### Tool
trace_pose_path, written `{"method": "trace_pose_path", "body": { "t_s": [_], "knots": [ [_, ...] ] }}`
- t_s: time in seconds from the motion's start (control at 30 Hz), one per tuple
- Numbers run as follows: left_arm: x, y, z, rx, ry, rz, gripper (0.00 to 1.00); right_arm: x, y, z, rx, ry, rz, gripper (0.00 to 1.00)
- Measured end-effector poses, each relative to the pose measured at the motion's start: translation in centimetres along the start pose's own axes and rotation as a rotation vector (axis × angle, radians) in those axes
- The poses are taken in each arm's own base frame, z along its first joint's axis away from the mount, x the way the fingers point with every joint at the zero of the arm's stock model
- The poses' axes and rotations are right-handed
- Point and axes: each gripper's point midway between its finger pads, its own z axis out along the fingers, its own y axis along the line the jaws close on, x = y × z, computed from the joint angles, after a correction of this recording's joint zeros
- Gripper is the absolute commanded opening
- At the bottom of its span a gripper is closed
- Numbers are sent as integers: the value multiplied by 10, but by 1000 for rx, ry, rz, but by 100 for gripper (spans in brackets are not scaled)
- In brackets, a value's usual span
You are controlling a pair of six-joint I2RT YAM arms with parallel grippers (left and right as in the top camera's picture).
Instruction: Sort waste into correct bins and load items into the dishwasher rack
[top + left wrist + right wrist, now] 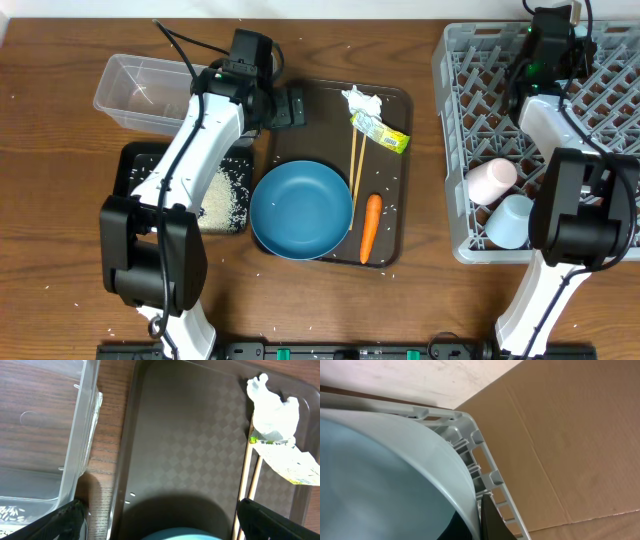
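The clear tub (140, 95) sits at the table's 10 o'clock. Just below it, at 9 o'clock, is the black tray (132, 165) with white rice (225, 195) lying in it. The left arm reaches over the black tray. The left gripper (160, 505) hangs over the 11 o'clock corner of the brown serving tray (320, 130). Its fingers are spread wide with nothing between them. On the brown tray, the big blue dish (300, 212) sits at 7 o'clock. The chopsticks (355, 165) lie side by side just beside the dish, running from 12 to 6 o'clock. The white tissue (362, 100) is at the tray's 1 o'clock. The yellow-green wrapper (385, 133) touches it at its 4 o'clock side. The carrot (370, 228) lies at the tray's 5 o'clock, next to the dish. The grey rack (470, 60) fills the table's 3 o'clock side. The pink cup (492, 180) and the light-blue cup (510, 222) sit close together in its 7 o'clock corner. The right gripper (552, 30) is at the rack's 12 o'clock edge. The small light-blue bowl (385, 475) is there too, by the rack's corner. One dark finger (490, 522) is right by the bowl's rim, and the gripper is pinching it.
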Motion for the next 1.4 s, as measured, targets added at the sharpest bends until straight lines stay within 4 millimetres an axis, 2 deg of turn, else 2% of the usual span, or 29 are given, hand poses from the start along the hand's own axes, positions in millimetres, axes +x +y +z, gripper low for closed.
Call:
{"method": "trace_pose_path", "body": {
  "t_s": [0.2,0.27,0.43,0.53,0.67,0.87,1.13,1.27,1.4],
  "knots": [
    [0,0,0,0,0,0,98,-2,18,-13,-42,4,-57,1],
    [0,0,0,0,0,0,98,-2,29,-23,-71,5,-87,6],
    [0,0,0,0,0,0,98,10,46,-38,-106,53,-182,30],
    [0,0,0,0,-1,0,98,12,56,-46,-129,56,-216,54],
    [0,0,0,0,0,0,98,4,67,-60,-147,27,-227,65],
    [0,0,0,0,0,0,98,-10,78,-90,-124,-4,-231,73],
    [0,0,0,0,0,0,98,-34,101,-142,-170,-89,-180,73],
    [0,0,0,0,0,0,98,-51,94,-166,-227,-133,-132,74],
    [0,0,0,0,0,0,98,-62,87,-204,-388,-170,-108,74]
  ]
}}
